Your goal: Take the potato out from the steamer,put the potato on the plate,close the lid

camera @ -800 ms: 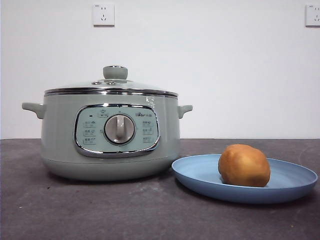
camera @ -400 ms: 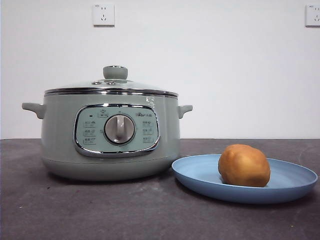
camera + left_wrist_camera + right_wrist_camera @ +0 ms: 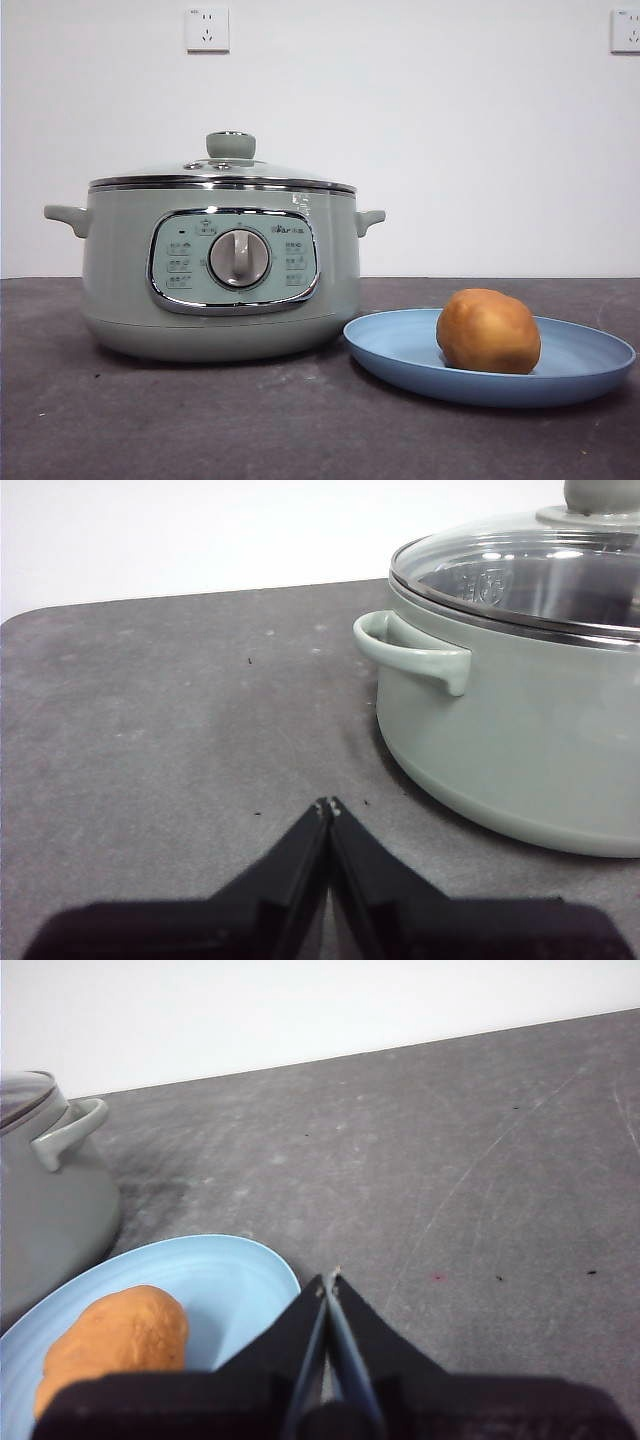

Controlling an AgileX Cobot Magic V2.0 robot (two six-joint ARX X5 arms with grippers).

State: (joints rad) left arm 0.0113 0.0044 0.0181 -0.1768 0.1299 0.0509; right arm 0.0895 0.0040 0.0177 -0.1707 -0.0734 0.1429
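Task looks done, or v. close to it. The potato sits on the blue plate, toward its middle, nothing touching it; right wrist view shows it the same way, lying on the plate w/ the pot just beside. The lid is seated flat on the pot, chrome rim to chrome rim all round as far as the front view shows, knob upright on top. Left wrist view confirms: lid down, no gap visible at the rim.

Both arms are clear of the things. Left gripper hangs over bare table near the pot's side handle, jaws pressed together, holding nothing. Right gripper is above the table just beside the plate's edge, jaws likewise clenched & empty.

Nothing left that I can judge, except maybe parking the arms.
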